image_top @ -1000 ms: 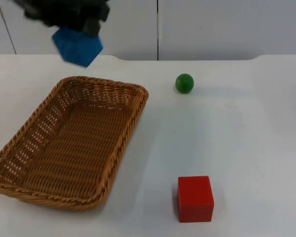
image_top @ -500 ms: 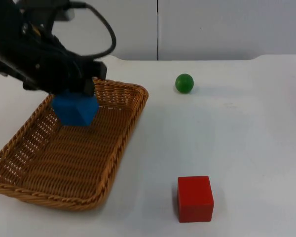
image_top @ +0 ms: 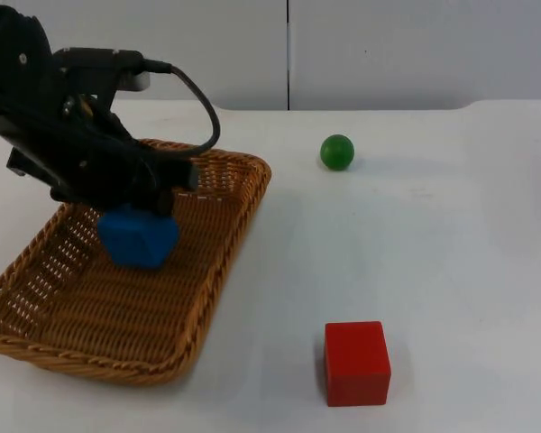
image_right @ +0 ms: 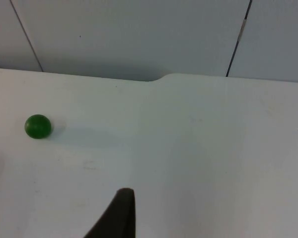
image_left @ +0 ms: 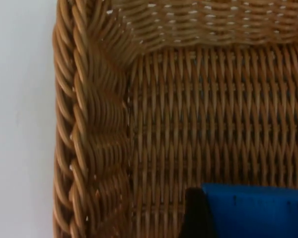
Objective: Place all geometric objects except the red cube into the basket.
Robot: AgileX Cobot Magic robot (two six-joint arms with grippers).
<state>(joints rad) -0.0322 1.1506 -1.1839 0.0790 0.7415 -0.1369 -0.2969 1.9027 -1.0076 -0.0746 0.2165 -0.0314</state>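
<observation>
We hold blue block (image_top: 138, 237) in left claw (image_top: 142, 216), low inside basket (image_top: 218, 271). Release gently, lift straight. Green ball (image_top: 337, 152) at basket's 2 o'clock on counter (image_top: 451, 234); red cube (image_top: 356, 363) stays. Right claw waits, state unclear.

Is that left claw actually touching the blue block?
Touching. In the left wrist view a black fingertip presses against the blue block's side; the top view shows the block under the left gripper, over the basket.
</observation>
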